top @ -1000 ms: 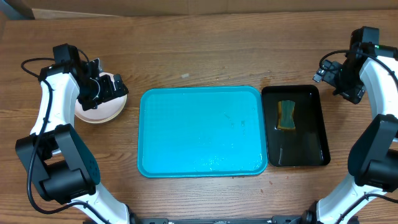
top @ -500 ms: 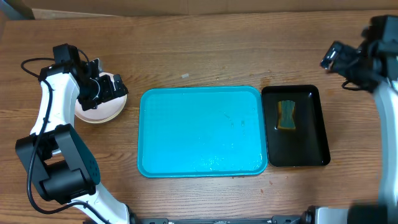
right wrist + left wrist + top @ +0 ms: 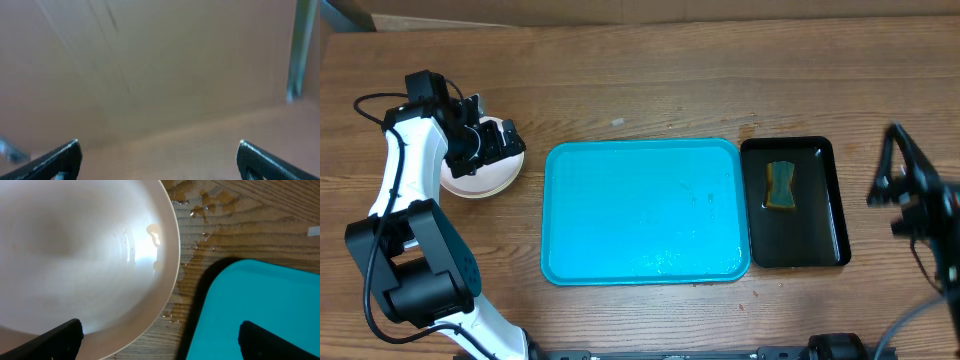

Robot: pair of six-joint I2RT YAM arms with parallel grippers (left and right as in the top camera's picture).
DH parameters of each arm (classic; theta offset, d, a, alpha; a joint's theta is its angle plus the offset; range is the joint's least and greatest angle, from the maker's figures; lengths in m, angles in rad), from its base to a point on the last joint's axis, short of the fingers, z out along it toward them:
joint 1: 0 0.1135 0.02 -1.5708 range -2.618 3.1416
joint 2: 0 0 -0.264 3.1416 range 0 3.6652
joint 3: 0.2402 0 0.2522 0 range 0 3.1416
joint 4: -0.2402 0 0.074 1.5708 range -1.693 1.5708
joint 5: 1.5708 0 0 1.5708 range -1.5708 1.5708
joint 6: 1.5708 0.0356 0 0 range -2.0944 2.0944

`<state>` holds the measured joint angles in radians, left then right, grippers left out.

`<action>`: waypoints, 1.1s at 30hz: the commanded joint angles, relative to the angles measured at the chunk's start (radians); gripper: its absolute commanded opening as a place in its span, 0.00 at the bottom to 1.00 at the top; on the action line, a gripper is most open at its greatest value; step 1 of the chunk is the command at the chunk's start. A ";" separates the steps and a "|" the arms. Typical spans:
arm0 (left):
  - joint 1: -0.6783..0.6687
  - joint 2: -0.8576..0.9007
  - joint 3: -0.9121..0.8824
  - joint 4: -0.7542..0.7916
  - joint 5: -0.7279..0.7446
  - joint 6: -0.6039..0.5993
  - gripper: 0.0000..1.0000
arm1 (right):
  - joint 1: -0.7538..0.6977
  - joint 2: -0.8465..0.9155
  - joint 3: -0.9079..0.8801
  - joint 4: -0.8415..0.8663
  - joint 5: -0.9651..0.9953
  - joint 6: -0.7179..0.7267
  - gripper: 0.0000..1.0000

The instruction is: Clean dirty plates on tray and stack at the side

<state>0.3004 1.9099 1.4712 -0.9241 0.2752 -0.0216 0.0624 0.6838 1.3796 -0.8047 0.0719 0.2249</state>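
Turquoise tray [image 3: 645,210], wet-specked, lies mid-surface [image 3: 640,80]; plates [image 3: 485,183] sit just left of it, under the left fingers [image 3: 55,340], which are spread wide and empty. Black tray [image 3: 798,245] at right holds a sponge [image 3: 781,186]. Right fingers [image 3: 50,162] are likewise wide apart, holding nothing.

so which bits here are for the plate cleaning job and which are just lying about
For the job: plates, turquoise tray, sponge (likely the cleaner), black tray under it.
Just lying about: small white scrap, cardboard at the far edge.
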 commanded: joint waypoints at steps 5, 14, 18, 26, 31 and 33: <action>-0.002 0.000 -0.005 -0.002 -0.002 0.022 1.00 | 0.005 -0.347 -0.498 0.416 -0.001 -0.069 1.00; -0.002 0.000 -0.005 -0.002 -0.002 0.022 1.00 | -0.024 -0.578 -1.015 0.897 -0.098 -0.069 1.00; -0.002 0.000 -0.005 -0.002 -0.002 0.022 1.00 | -0.025 -0.648 -1.151 0.989 -0.100 -0.069 1.00; -0.002 0.000 -0.005 -0.002 -0.002 0.022 1.00 | -0.024 -0.681 -1.295 1.038 -0.146 -0.068 1.00; -0.002 0.000 -0.005 -0.002 -0.002 0.022 1.00 | -0.024 -0.681 -1.369 1.034 -0.165 -0.068 1.00; -0.002 0.000 -0.005 -0.002 -0.002 0.022 1.00 | -0.024 -0.681 -1.372 0.982 -0.167 -0.069 1.00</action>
<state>0.3008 1.9099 1.4712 -0.9241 0.2752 -0.0216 0.0433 0.0139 0.0254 0.2070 -0.0784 0.1600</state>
